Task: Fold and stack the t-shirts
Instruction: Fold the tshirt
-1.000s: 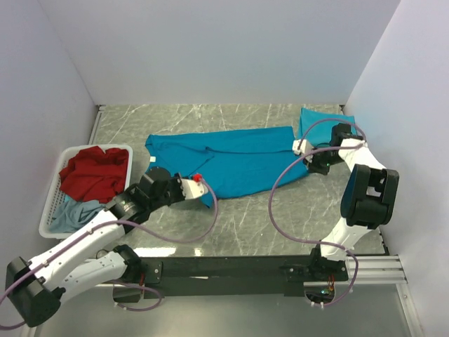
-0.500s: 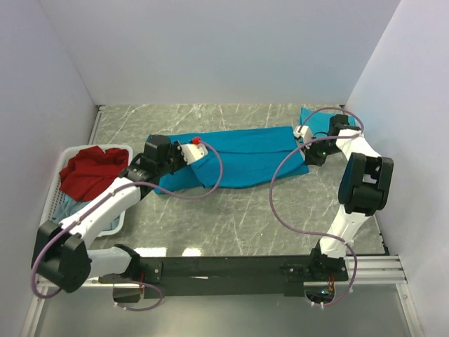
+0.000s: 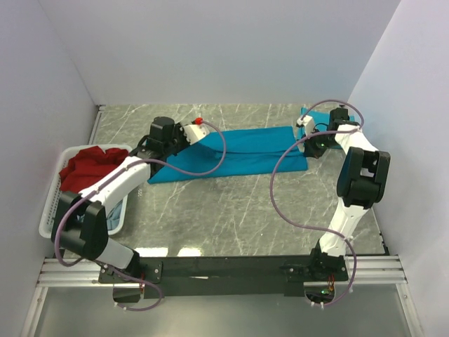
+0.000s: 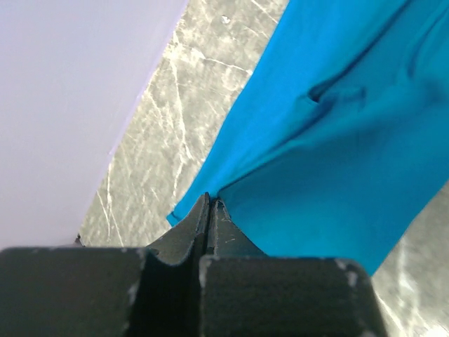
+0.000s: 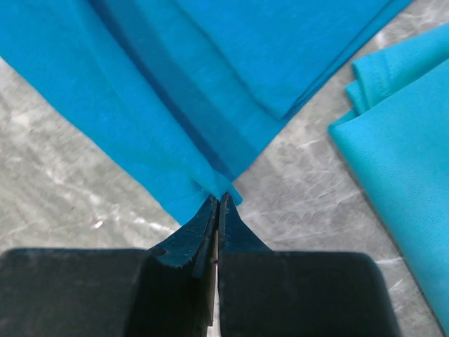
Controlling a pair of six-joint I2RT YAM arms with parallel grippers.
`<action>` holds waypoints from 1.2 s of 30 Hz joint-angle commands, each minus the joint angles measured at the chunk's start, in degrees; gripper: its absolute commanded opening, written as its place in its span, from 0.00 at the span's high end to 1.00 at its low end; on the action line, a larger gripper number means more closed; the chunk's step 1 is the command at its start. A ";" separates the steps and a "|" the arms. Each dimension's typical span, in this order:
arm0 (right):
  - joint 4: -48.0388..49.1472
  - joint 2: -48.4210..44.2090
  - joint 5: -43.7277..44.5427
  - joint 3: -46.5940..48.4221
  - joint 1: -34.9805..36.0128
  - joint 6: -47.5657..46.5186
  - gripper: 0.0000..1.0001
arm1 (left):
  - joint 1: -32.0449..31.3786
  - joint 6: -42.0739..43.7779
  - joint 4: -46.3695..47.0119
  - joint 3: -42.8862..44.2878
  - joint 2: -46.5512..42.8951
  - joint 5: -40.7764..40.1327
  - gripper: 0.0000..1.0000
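Observation:
A teal-blue t-shirt [image 3: 238, 151] lies as a long doubled band across the back of the table. My left gripper [image 3: 201, 135] is shut on its left end; in the left wrist view the closed fingertips [image 4: 210, 202] pinch the cloth edge [image 4: 316, 140]. My right gripper [image 3: 300, 128] is shut on the right end, its tips [image 5: 219, 198] clamping a corner of the layered cloth [image 5: 175, 105]. A second, lighter teal t-shirt [image 3: 310, 114] lies folded at the back right, also in the right wrist view [image 5: 400, 126]. A red t-shirt [image 3: 88, 168] and a pale grey-blue one [image 3: 118, 208] lie in the basket.
The white slatted basket [image 3: 50, 210] stands at the left edge of the table. White walls close in the back and both sides. Purple cables loop from both arms over the marble tabletop [image 3: 245, 210].
Both grippers have travelled toward the back wall with the shirt's near edge, laying it over the far half. The shirt went from a wide spread to a narrow doubled band.

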 commanded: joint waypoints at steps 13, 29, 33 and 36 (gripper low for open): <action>4.08 2.82 1.68 3.38 0.30 6.74 1.00 | 2.17 2.43 2.34 6.68 5.44 0.90 1.00; 3.73 4.49 3.00 4.43 1.09 8.24 1.00 | 2.79 2.52 1.11 9.05 8.69 1.43 1.00; 3.99 4.67 3.35 4.44 1.27 8.59 1.00 | 3.14 2.16 1.55 8.96 9.74 1.60 1.00; 4.25 4.76 3.62 4.52 1.53 9.29 1.00 | 3.58 1.81 1.55 10.19 11.67 1.52 1.00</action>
